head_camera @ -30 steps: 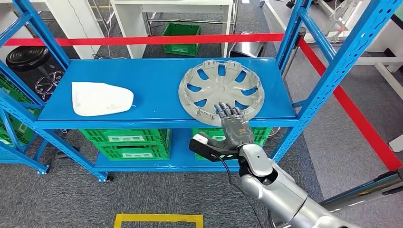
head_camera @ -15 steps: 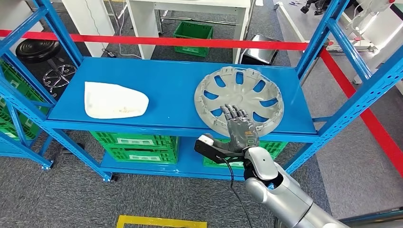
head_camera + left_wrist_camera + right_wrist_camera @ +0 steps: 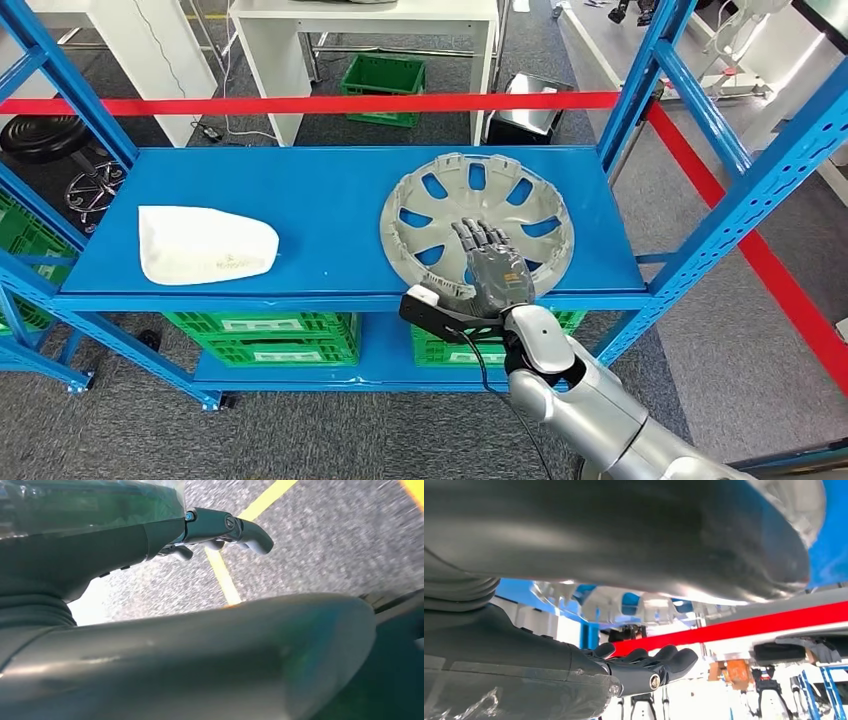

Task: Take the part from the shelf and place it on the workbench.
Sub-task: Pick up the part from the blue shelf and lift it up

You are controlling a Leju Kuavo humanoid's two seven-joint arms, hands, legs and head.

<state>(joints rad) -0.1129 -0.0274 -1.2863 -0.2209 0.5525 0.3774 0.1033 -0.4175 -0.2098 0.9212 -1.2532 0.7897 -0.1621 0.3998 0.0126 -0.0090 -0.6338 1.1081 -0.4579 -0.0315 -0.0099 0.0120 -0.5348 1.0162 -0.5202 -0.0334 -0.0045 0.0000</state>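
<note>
Right hand (image 3: pixel 492 268) of mine is stretched forward over the near rim of the hubcap (image 3: pixel 476 225), fingers (image 3: pixel 478 238) extended and a little apart, holding nothing; from the head view I cannot tell whether the palm already rests on the plastic or floats just above it. My left hand (image 3: pixel 220 530) hangs low over the grey floor with its fingers extended, well away from the shelf (image 3: pixel 330 190), so the right is plainly the nearer one.

What the grasp turns on: the hubcap lies straight ahead of my right hand, on the right half of the blue shelf, its near edge almost at the shelf's front lip. It lies flat, and being round it has no long axis and points no particular way. A white part (image 3: pixel 205 244) sits well apart on the left.

I judge a hold across the near rim the natural approach.
</note>
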